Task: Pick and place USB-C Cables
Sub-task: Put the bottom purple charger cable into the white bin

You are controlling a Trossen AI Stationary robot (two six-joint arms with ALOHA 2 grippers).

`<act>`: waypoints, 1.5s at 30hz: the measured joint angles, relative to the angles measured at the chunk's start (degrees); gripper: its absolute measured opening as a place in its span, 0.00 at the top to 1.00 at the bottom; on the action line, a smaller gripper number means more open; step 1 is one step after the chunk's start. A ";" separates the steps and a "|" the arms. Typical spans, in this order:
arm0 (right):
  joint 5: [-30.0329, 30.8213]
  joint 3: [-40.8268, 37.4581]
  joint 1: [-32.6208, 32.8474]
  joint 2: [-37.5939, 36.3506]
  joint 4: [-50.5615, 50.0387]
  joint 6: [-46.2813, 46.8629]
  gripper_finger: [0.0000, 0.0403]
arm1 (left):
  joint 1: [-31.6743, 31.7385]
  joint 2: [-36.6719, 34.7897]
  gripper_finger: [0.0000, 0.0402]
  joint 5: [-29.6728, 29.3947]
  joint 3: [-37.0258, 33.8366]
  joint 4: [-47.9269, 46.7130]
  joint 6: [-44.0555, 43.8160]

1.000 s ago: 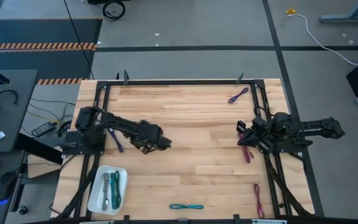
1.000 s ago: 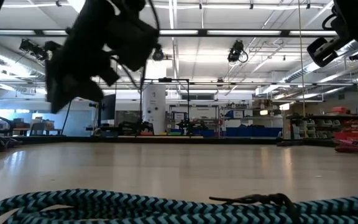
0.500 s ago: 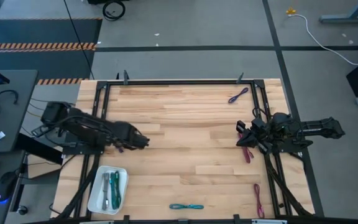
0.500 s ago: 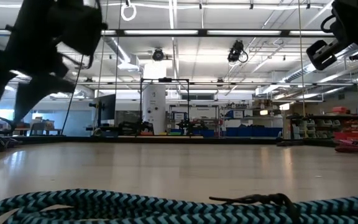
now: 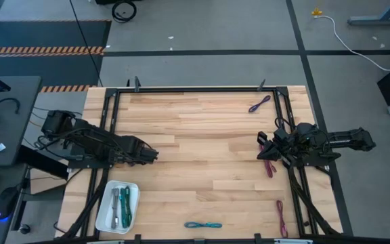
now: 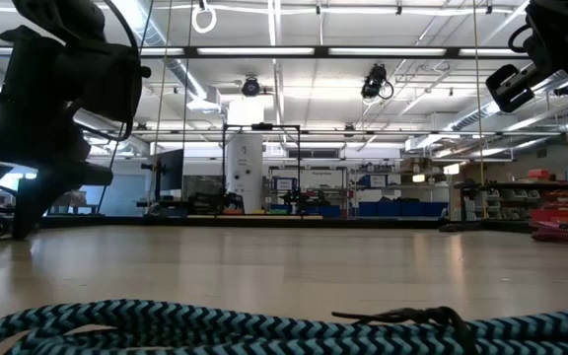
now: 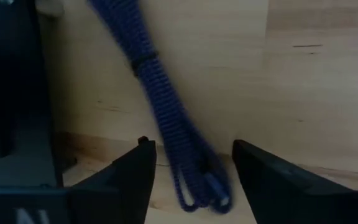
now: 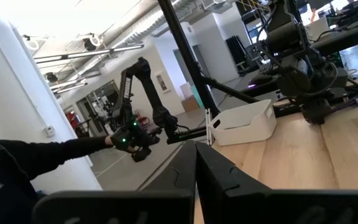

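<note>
Pale wooden planks make up the table [image 5: 202,156], framed by dark rails, with grey floor around it. Low over the left side, the left gripper [image 7: 191,180] hangs directly above a purple cable [image 7: 166,118] that lies on the wood close to the left rail; its jaws stand apart with the bundle's folded end between them, and whether the fingers [image 7: 132,180] touch it cannot be told. At the near left corner sits a white tray [image 5: 105,207] already holding green cables [image 5: 120,206]. A teal cable [image 5: 203,225] lies at the near edge, right of the tray, and fills the foreground of the low view [image 6: 215,330]. On the right side, the right gripper [image 5: 263,146] waits by the right rail with its jaws pressed together, a magenta cable [image 5: 270,167] lying just beside it. Another magenta cable [image 5: 281,218] lies near the near right corner, and a second purple cable [image 5: 258,104] rests at the far right. Beyond the table, the right wrist view catches a person's dark sleeve [image 8: 36,155].
</note>
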 joint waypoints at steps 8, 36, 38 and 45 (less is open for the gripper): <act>0.22 -0.01 0.00 0.00 0.22 0.04 0.97 | -0.14 0.11 0.70 -0.89 -0.17 2.81 4.51; 8.03 0.00 0.02 0.00 0.26 -1.13 0.97 | -32.78 0.44 0.93 -13.05 45.81 -15.90 -0.53; 8.75 0.00 0.02 0.00 0.28 -1.59 0.97 | -37.00 0.44 0.93 -9.86 45.46 -17.14 -9.94; 9.32 -0.01 0.00 0.00 0.28 -2.29 0.97 | -49.32 3.59 0.92 -1.44 45.31 -19.09 -32.82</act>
